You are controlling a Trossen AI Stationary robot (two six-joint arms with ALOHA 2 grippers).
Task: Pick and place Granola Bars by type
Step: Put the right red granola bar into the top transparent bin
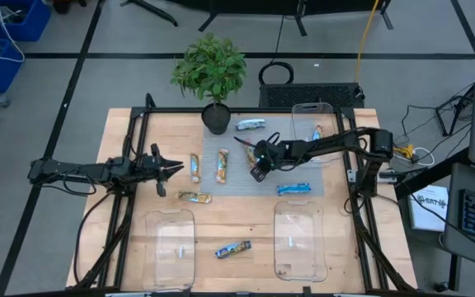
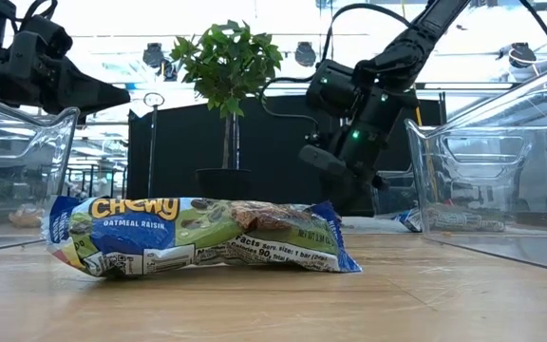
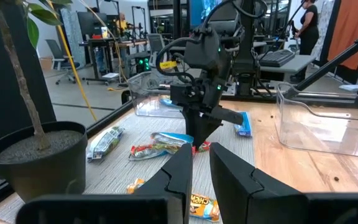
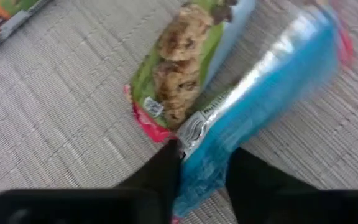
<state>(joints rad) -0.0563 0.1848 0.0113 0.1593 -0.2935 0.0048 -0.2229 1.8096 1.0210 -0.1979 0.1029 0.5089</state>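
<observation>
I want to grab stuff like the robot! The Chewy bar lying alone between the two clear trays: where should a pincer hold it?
Pinch the Chewy bar across its narrow middle, coming straight down from above. It lies flat on the table, long and thin, with bare wood along both long edges, so fingers should fit there.

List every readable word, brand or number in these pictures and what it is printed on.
"Chewy" and "OATMEAL RAISIN": on the granola bar lying nearest the low camera.
Small print on that wrapper's right half: "Facts", "1 bar" and "90"; the rest is too blurred to read with confidence.
"Chewy": also on the orange wrapper at the bottom of the left wrist view.
Wrappers in the high and right wrist views: print too small or blurred to read.
</observation>
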